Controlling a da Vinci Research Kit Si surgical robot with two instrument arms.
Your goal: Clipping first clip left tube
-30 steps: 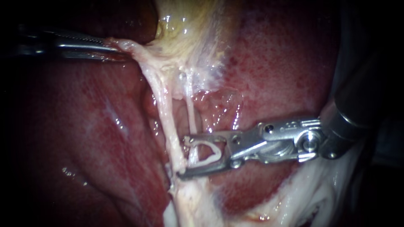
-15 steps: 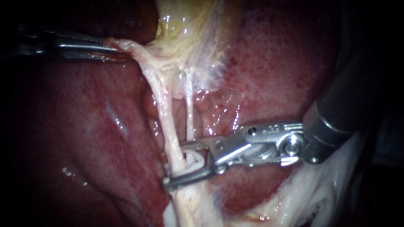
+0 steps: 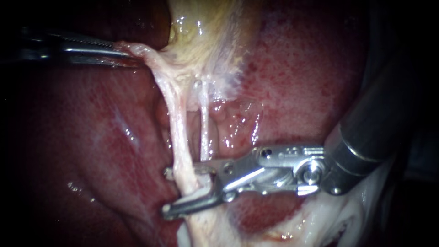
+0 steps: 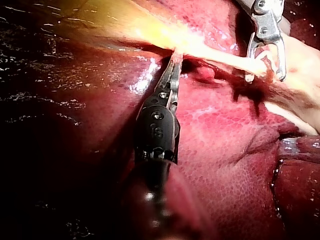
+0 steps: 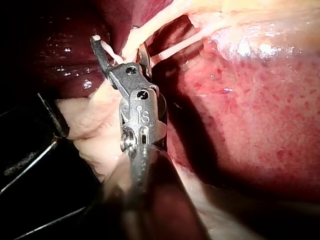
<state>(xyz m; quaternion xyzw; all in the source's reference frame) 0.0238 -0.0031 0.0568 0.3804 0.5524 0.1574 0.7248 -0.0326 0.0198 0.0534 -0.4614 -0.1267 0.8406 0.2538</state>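
Right instrument (image 3: 165,192) had slid further toward the view's left against the tissue, so its jaws, earlier just reaching the left tube (image 3: 176,128), now straddled it with both tips past its far edge; left instrument (image 3: 128,55) hadn't budged. We saw the right jaws open, with a gap between them and the tube lying across it, not squeezed yet. Left jaws were clamped on pale tissue (image 3: 142,49) at the foot of the gallbladder (image 3: 206,32), pulling it sideways. Left tube sat low centre over the liver (image 3: 100,137), just beside the thinner right tube (image 3: 204,128). We judged it soft, wet, slippery and easy to tear, best taken on the bare stretch where the jaws sat, whole width inside. Its long axis ran from the gallbladder down toward the view's bottom edge, leaning slightly, and the jaws crossed it nearly square
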